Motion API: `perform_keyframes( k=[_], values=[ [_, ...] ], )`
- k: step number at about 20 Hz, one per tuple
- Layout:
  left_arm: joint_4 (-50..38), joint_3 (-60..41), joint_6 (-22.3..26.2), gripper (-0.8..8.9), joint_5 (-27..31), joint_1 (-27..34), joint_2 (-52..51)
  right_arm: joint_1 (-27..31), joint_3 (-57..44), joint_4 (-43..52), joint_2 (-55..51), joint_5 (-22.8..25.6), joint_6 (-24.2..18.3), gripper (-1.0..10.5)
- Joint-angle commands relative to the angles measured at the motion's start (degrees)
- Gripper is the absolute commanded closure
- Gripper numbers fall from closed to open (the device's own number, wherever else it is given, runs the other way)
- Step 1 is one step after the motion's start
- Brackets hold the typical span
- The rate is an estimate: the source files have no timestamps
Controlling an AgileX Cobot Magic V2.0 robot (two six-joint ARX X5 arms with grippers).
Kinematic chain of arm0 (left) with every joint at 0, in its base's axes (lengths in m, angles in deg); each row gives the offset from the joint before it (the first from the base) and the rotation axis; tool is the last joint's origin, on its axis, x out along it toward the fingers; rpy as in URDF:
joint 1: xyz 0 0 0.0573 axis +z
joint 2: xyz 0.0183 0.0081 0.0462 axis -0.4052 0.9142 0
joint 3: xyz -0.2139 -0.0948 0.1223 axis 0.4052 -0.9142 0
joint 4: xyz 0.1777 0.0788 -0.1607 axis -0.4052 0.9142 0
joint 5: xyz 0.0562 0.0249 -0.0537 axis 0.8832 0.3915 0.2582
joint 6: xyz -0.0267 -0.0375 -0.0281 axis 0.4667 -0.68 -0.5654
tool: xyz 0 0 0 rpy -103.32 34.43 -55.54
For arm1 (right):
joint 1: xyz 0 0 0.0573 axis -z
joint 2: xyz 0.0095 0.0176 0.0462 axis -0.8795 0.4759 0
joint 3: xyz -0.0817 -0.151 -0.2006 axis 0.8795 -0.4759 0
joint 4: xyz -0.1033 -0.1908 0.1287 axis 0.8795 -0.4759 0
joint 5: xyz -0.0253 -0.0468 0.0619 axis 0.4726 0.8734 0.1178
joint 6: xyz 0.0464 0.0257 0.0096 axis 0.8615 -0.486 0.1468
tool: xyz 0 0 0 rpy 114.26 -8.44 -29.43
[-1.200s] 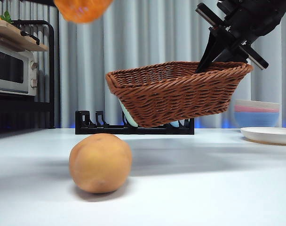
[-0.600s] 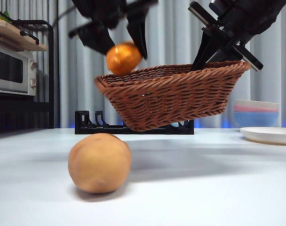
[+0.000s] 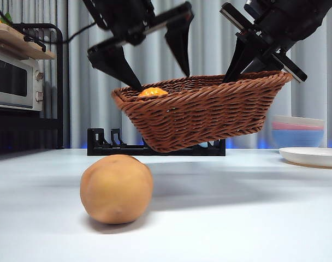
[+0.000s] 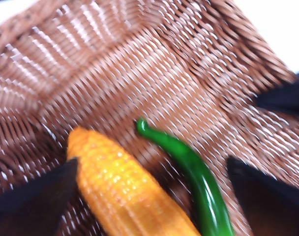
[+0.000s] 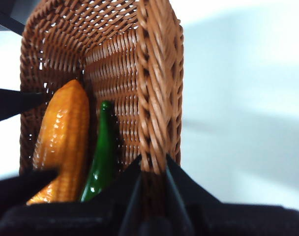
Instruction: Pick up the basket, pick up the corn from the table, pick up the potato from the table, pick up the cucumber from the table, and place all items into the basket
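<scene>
The brown wicker basket [image 3: 209,114] hangs tilted above the table, with my right gripper [image 3: 234,73] shut on its rim at the right end [image 5: 152,167]. Inside it the orange-yellow corn [image 4: 125,191] lies beside the green cucumber [image 4: 196,169]; both also show in the right wrist view, corn [image 5: 63,132] and cucumber [image 5: 103,152]. From the front only the corn's top [image 3: 153,92] peeks over the rim. My left gripper [image 3: 160,76] hovers open just above the basket's left end, holding nothing. The tan potato [image 3: 116,189] rests on the table in front, below the basket.
A black dish rack [image 3: 103,143] stands behind the basket. At the left there is a microwave [image 3: 13,82] on a black shelf. Stacked bowls [image 3: 298,130] and a white plate [image 3: 313,156] sit at the right.
The left gripper came down over the basket with the corn and opened; the corn now lies in the basket. The basket shifted slightly left.
</scene>
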Motion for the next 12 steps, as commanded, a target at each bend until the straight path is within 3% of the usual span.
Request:
perform_keyframes(
  k=[1,7,12],
  values=[
    [8.0,4.0,0.7,2.25,-1.4,-0.4,-3.3,1.0,0.3,2.6,-0.1,-0.7,1.0,9.6],
    [27.5,5.7,1.1,2.25,-0.9,-4.3,-18.2,6.5,0.3,5.1,-0.1,-0.9,2.3,9.6],
    [36.0,2.5,-4.8,2.24,0.7,-14.7,-23.1,9.1,0.3,5.1,-0.1,-3.8,2.3,9.6]
  ],
)
